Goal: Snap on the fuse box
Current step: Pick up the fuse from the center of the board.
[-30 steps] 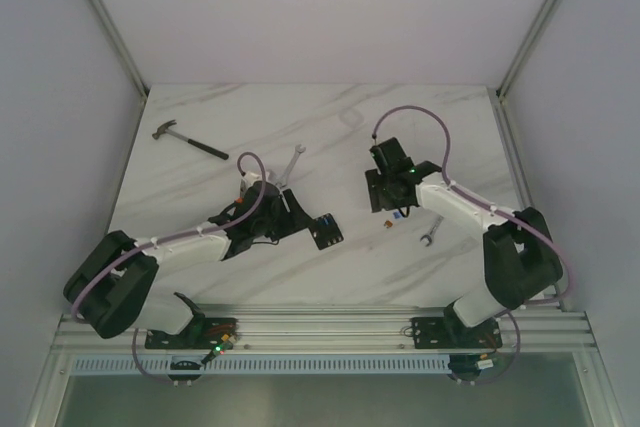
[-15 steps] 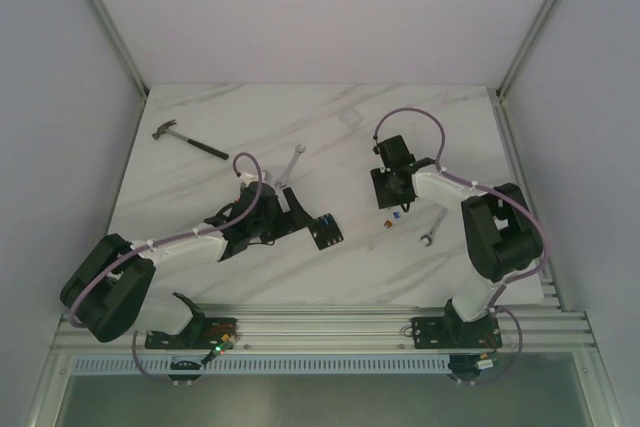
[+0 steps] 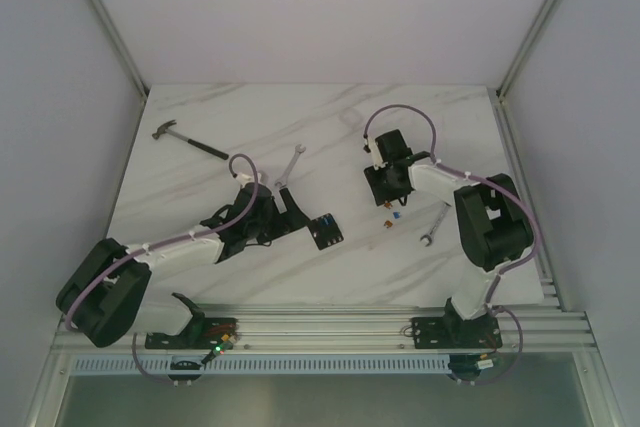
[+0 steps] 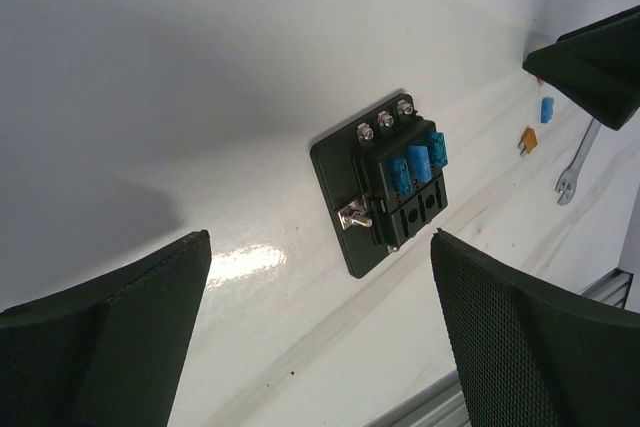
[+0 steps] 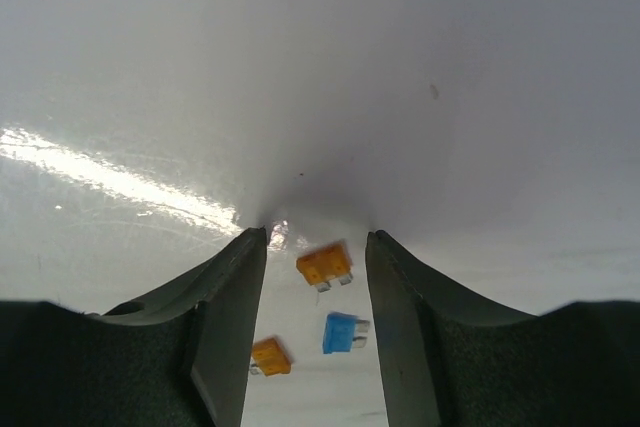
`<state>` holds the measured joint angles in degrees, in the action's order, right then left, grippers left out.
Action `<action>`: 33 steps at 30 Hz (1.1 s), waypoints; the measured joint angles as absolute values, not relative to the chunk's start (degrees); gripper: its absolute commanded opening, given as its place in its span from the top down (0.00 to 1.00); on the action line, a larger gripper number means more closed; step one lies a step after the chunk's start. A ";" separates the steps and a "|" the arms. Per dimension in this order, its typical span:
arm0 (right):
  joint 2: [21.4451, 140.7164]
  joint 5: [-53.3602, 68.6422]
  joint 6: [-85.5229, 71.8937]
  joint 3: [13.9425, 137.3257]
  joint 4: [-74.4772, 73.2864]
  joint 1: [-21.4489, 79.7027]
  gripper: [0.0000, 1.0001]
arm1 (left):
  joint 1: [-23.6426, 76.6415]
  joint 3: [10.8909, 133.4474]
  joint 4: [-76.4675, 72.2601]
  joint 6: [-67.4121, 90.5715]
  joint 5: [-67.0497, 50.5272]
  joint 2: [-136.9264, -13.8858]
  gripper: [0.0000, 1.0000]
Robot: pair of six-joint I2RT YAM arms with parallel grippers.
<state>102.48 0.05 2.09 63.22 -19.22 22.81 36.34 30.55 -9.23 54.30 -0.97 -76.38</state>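
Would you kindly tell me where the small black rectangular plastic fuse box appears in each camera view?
Top external: small black rectangular plastic fuse box, just below centre.
Left wrist: centre of frame.
Right wrist: not in view.
Shared landmark: the small loose blue fuse, upper right in the left wrist view, low centre in the right wrist view.

Left arm: stretched low from its base toward 2 o'clock.
Left gripper (image 3: pixel 295 209): jaws spread wide, nothing between them.
Right arm: elbow folded, forearm pointing toward 10 o'clock.
Right gripper (image 3: pixel 386 192): aimed downward, jaws narrowly parted.
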 measured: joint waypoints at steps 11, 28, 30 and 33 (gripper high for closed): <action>102.91 2.17 2.46 64.20 -23.90 23.05 0.55 | 36.32 29.87 -8.99 54.30 -0.97 -75.68 0.00; 105.32 -1.93 -3.22 67.37 -26.13 24.12 0.60 | 36.05 29.87 -8.95 54.30 -0.97 -75.68 0.00; 105.51 -2.09 -3.64 67.64 -26.33 24.29 0.61 | 36.05 29.87 -8.93 54.30 -0.97 -75.68 0.00; 105.58 -2.48 -4.05 67.75 -26.50 24.43 0.62 | 36.05 29.87 -8.93 54.30 -0.97 -75.68 0.00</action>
<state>105.58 -2.48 -4.05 67.75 -26.50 24.43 36.05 29.87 -8.93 54.30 -0.97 -75.68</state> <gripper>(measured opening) 0.393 0.998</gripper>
